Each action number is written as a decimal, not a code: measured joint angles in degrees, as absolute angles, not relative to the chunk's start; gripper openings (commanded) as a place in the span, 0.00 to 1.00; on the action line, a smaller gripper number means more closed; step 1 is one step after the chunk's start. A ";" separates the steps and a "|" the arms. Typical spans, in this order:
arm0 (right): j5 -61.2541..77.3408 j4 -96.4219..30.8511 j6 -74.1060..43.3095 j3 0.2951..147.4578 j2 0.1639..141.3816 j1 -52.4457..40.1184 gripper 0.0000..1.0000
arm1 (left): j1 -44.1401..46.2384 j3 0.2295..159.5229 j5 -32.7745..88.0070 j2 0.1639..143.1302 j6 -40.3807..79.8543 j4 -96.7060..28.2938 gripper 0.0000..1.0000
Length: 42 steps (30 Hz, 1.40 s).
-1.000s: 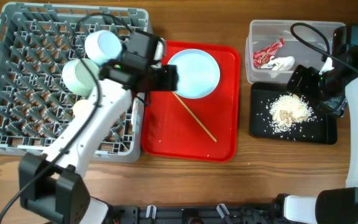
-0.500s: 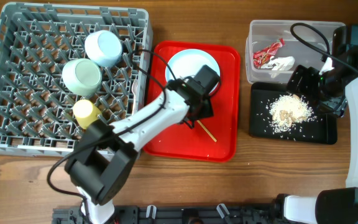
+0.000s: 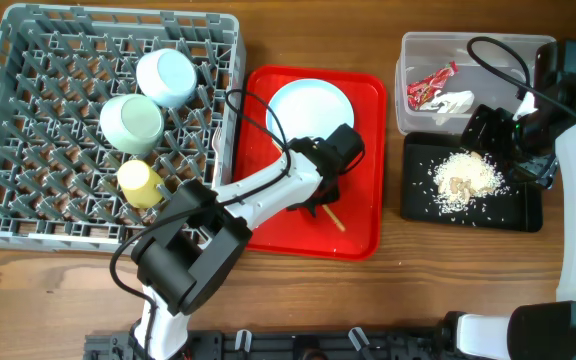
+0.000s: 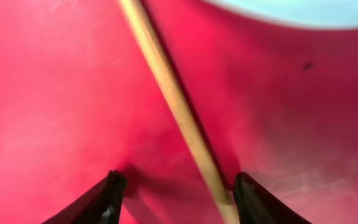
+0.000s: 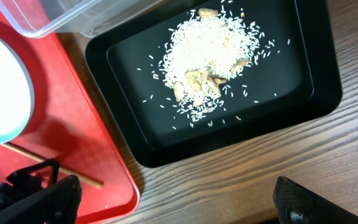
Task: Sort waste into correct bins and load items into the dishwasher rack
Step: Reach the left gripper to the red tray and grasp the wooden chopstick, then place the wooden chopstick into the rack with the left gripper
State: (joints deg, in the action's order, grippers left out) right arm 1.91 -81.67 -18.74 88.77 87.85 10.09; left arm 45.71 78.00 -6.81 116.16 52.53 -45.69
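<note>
Since the earlier frame our left gripper has moved nearer along the red tray. Its jaws stand open, one on each side of the chopstick. This stick lies flat on the tray, pointing from far left to near right.

The large square grey plastic crate shows a lattice pattern. The light blue round bowl, pale green round bowl and small yellow cup are plain. The thin wooden chopstick is tan against the red plastic tray. Whitish-beige rice crumbs speckle the shallow black rectangular tray.
</note>
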 measured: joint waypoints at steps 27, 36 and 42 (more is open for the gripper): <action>1.91 -82.28 -18.74 88.77 87.85 10.09 1.00 | 43.66 78.02 -4.23 116.16 53.08 -48.86 0.04; 1.91 -82.35 -18.74 88.77 87.85 10.09 1.00 | 39.07 78.02 -3.64 115.83 52.47 -50.35 0.04; 1.91 -82.54 -18.72 88.77 87.85 10.09 1.00 | 34.24 77.97 -4.82 111.24 42.83 -50.98 0.04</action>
